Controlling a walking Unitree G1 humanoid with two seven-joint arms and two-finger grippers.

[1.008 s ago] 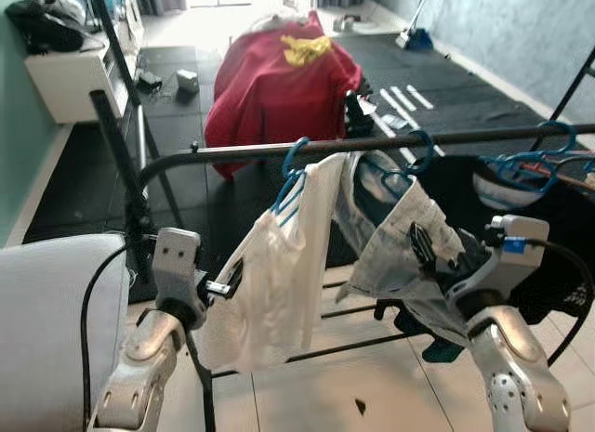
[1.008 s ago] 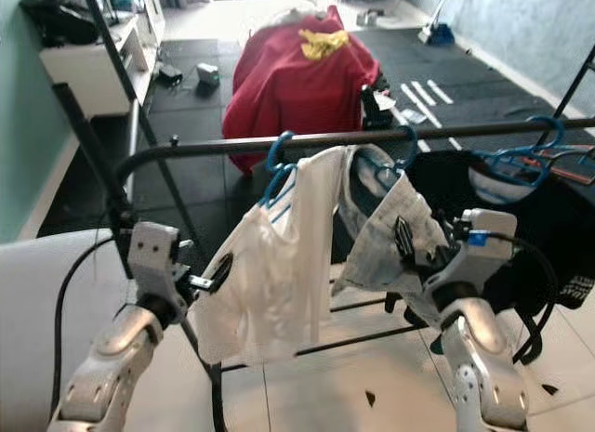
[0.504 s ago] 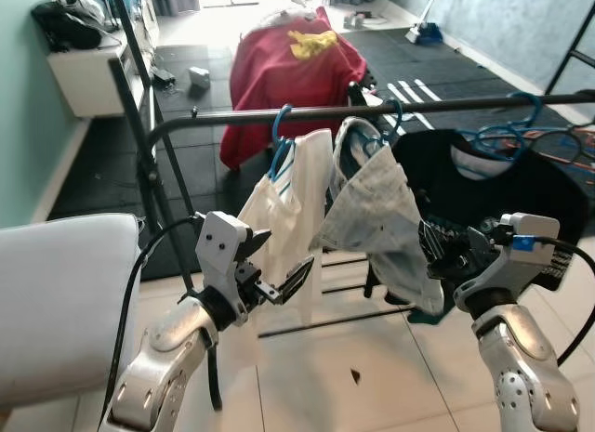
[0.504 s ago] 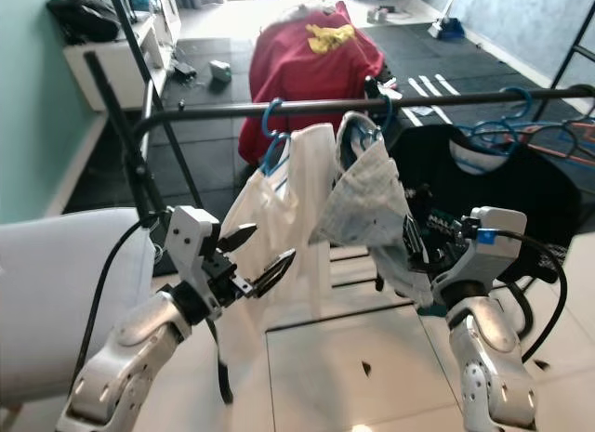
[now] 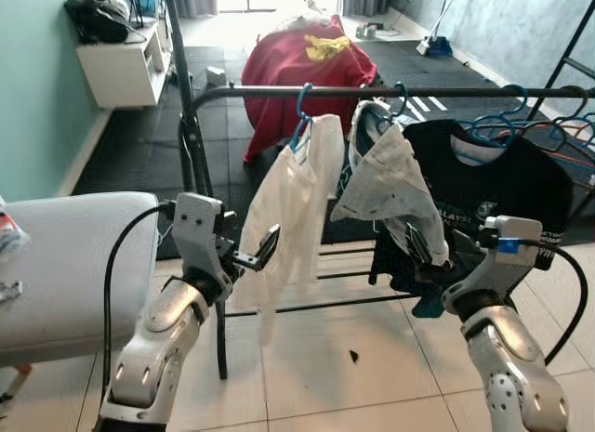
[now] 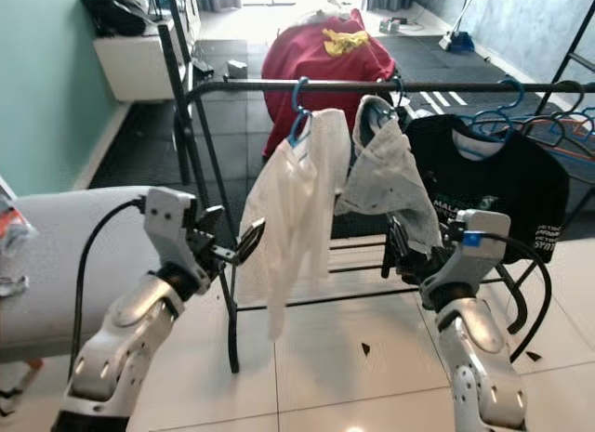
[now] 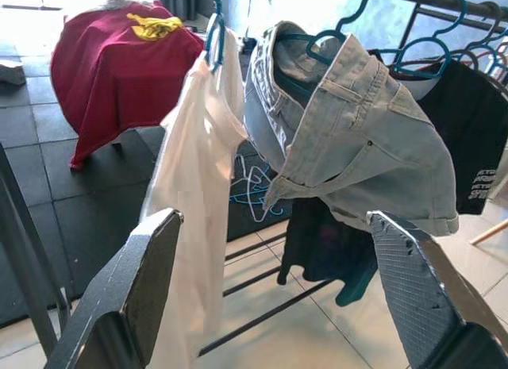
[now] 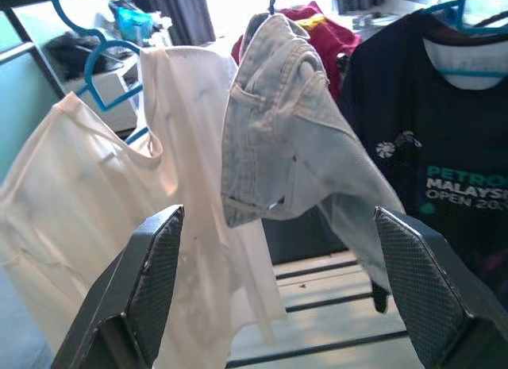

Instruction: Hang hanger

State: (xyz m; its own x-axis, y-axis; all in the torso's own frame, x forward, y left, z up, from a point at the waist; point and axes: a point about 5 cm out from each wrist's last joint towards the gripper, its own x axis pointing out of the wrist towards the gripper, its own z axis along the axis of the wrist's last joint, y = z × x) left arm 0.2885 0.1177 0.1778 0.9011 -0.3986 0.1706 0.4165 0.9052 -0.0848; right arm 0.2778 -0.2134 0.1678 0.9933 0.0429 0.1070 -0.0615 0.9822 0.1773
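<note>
both arms drew back from the white shirt (image 5: 296,204), camera retreating.

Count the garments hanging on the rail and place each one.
3: the white top nearest the robot's left, the pale denim piece in the middle, the black T-shirt to the right. More may hang past the frame's right edge.

Clothes rail (image 5: 372,91): right end cut off by the picture's edge. Blue hanger (image 5: 299,125) under the white garment (image 5: 293,204): only hook and a short piece of shoulder visible, the rest covered by cloth. Hanger carrying the pale denim piece (image 5: 390,176): mostly wrapped inside the fabric. Black T-shirt (image 5: 493,186): lower hem hidden behind the right arm; chest print too small to read in full. Further blue hangers (image 5: 548,125) at far right: tangled, count unclear. Yellow item (image 5: 327,46) on the red heap (image 5: 297,79): too small to identify.
</note>
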